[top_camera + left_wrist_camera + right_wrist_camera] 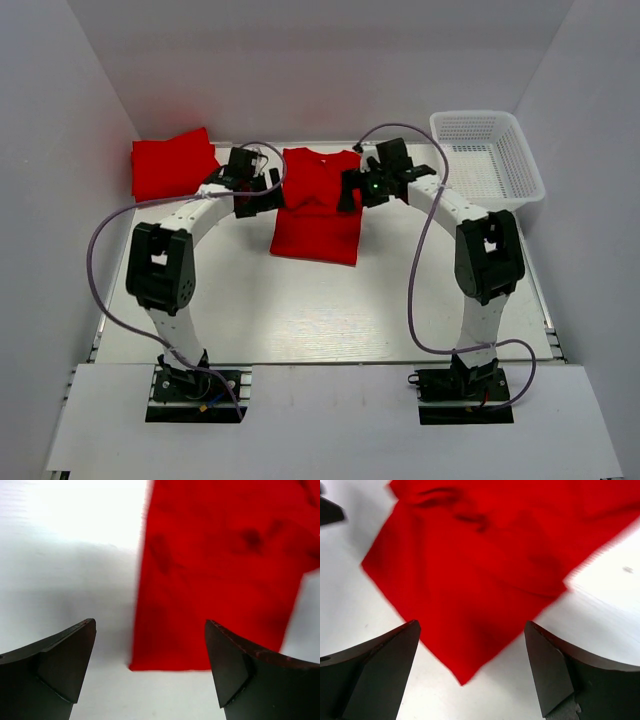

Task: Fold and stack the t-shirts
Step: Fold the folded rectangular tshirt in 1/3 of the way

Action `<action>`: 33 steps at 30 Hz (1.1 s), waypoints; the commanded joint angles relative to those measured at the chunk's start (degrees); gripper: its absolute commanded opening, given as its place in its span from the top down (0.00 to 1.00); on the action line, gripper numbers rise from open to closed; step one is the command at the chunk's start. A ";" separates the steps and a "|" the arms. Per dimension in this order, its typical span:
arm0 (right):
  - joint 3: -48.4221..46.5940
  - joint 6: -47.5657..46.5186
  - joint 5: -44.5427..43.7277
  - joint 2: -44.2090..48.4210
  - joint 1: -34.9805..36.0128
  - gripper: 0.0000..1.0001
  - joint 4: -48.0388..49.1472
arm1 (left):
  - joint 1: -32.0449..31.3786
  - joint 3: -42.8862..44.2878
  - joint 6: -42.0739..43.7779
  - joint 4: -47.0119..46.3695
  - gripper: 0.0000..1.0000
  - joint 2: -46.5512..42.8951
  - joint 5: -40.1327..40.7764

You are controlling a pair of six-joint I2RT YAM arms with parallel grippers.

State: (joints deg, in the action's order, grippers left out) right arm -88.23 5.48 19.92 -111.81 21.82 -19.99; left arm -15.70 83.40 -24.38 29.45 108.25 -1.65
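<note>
Top external view: a red t-shirt (318,212) lies flat at the middle of the table (300,310), collar toward the far wall, its sides apparently turned in to form a narrow panel. A second t-shirt (172,165), folded, sits at the far left corner, and a white mesh basket (490,160) stands at the far right. The left gripper (255,195) and right gripper (352,190) flank the middle shirt's upper part, one at each side edge. Left wrist view: the left gripper's jaws stand wide apart with nothing between them. The shirt's hem corner lies on the bare table just ahead, untouched. Right wrist view: the jaws are likewise spread and empty, poised over a corner of slightly wrinkled fabric. The step in hand appears to be the crosswise fold. To do it well, each gripper should pinch its edge at the same level as the other and catch every layer. Both should lift only enough to clear the table and travel together, so the crease runs square before the shirt joins the folded one.
</note>
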 commanded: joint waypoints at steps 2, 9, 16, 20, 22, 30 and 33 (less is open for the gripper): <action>1.39 -4.08 3.10 1.07 4.54 0.10 -0.14 | -1.08 -10.69 1.09 -10.01 0.01 -8.22 -13.54; -4.31 -0.83 3.72 -5.78 9.37 0.10 2.23 | -2.66 -18.88 -0.13 -18.72 0.01 -9.63 -19.43; -3.98 6.38 2.67 -9.13 10.34 0.10 8.73 | -3.19 -26.25 -1.89 -28.92 0.05 -9.63 -21.99; -3.53 9.28 3.02 -10.36 10.34 0.10 12.07 | -3.19 -28.11 -2.43 -30.95 0.09 -7.97 -22.52; -2.92 10.60 2.49 -10.88 10.26 0.10 13.92 | -3.19 -28.11 -2.43 -31.47 0.10 -6.74 -23.05; -4.59 11.93 1.52 -13.08 9.99 0.10 14.19 | -3.19 -31.27 -2.95 -30.95 0.12 -6.29 -21.12; -3.27 12.01 1.88 -12.91 10.17 0.10 15.15 | -3.19 -31.28 -2.95 -30.34 0.12 -6.29 -21.11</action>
State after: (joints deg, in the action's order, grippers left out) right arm -91.29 16.58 21.52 -124.99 31.94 -7.49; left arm -18.59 53.69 -27.29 -2.87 102.67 -23.35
